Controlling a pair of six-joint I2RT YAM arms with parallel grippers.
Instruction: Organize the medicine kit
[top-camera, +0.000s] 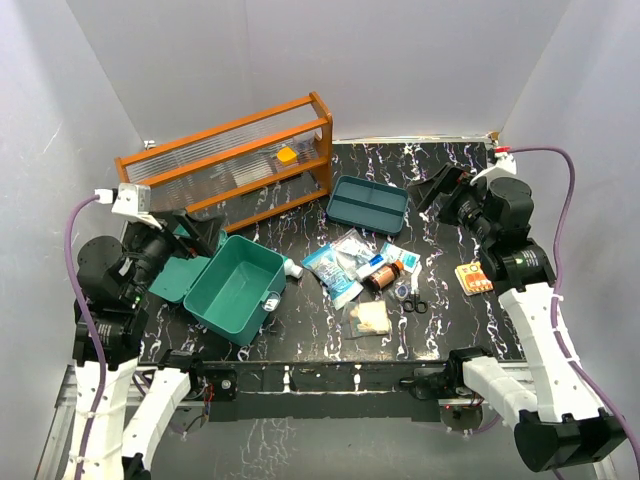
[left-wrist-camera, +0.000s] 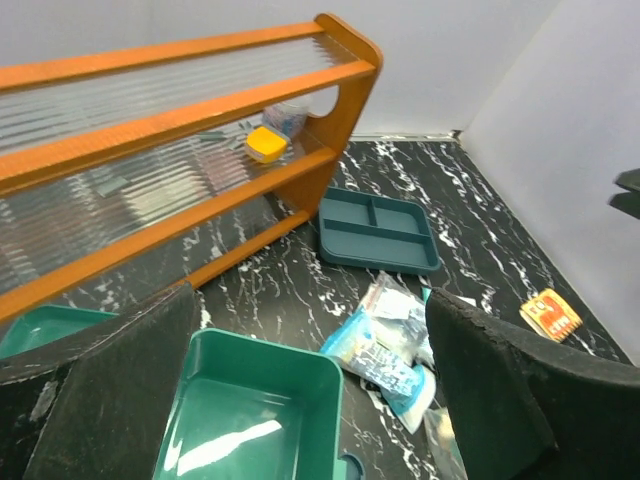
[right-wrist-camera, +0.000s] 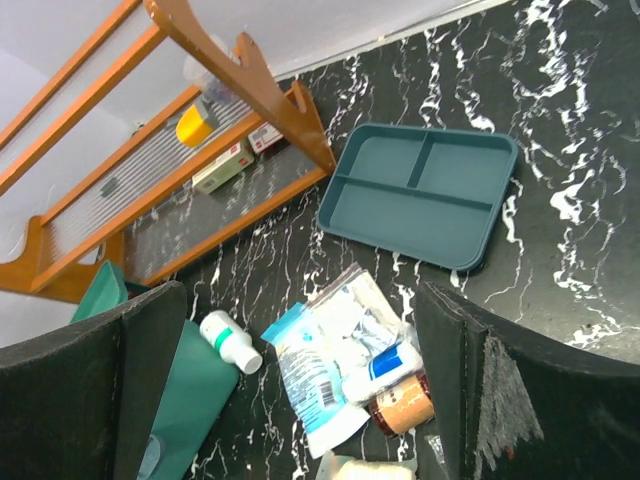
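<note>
The teal-green medicine kit box (top-camera: 237, 287) stands open and empty at the left front, its lid (top-camera: 178, 277) laid back to the left. It also shows in the left wrist view (left-wrist-camera: 250, 420). Its three-compartment tray insert (top-camera: 367, 203) lies apart at the middle back, also seen in the right wrist view (right-wrist-camera: 420, 195). Loose supplies lie between them: a blue-and-white packet (top-camera: 330, 272), a clear bag (top-camera: 356, 246), a brown bottle (top-camera: 383, 275), a white bottle (right-wrist-camera: 231, 343), small scissors (top-camera: 413, 297) and gauze (top-camera: 371, 318). My left gripper (top-camera: 192, 233) is open and empty above the box's lid. My right gripper (top-camera: 440, 188) is open and empty, raised right of the tray.
An orange-brown wooden rack (top-camera: 228, 160) with clear ribbed panels stands at the back left, holding a small yellow item (top-camera: 287, 155). An orange-and-yellow packet (top-camera: 473, 278) lies at the right. White walls close in the table on three sides.
</note>
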